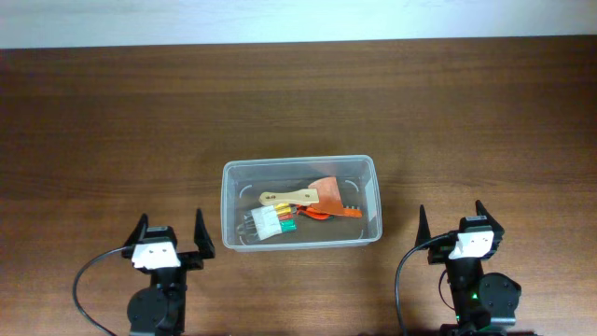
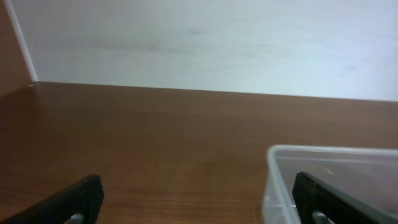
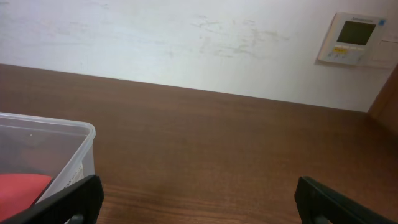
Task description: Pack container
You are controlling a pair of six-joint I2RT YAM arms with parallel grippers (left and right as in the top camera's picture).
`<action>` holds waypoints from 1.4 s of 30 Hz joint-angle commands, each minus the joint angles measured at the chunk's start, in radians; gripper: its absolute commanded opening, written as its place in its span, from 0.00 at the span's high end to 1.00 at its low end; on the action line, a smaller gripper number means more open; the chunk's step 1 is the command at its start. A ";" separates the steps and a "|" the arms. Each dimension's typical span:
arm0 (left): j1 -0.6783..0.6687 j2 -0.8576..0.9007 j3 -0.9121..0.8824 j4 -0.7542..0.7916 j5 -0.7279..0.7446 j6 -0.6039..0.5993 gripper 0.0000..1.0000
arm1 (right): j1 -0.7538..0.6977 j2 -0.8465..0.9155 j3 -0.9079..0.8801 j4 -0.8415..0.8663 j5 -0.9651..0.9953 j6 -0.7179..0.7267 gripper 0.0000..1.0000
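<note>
Clear, colourless rectangular plastic container (image 1: 280, 163) at the middle of the brown wooden table (image 1: 112, 112), open top upward, long axis running left to right. Left gripper (image 1: 171, 224) and right gripper (image 1: 451, 217) stand near its front corners, fingers spread wide, both empty.

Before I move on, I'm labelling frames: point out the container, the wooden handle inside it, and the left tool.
container (image 1: 294, 161), overhead, far rim.
wooden handle (image 1: 289, 197), overhead, mid-handle.
left tool (image 1: 171, 217), overhead, between fingertips.
</note>
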 commanded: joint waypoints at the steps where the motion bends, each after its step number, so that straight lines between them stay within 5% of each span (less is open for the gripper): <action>1: -0.002 -0.008 -0.003 -0.016 0.134 0.065 0.01 | -0.006 -0.007 -0.010 0.000 0.012 0.005 0.01; 42: -0.002 -0.008 -0.003 -0.015 0.151 0.074 0.01 | -0.006 -0.007 -0.010 0.000 0.012 0.005 0.01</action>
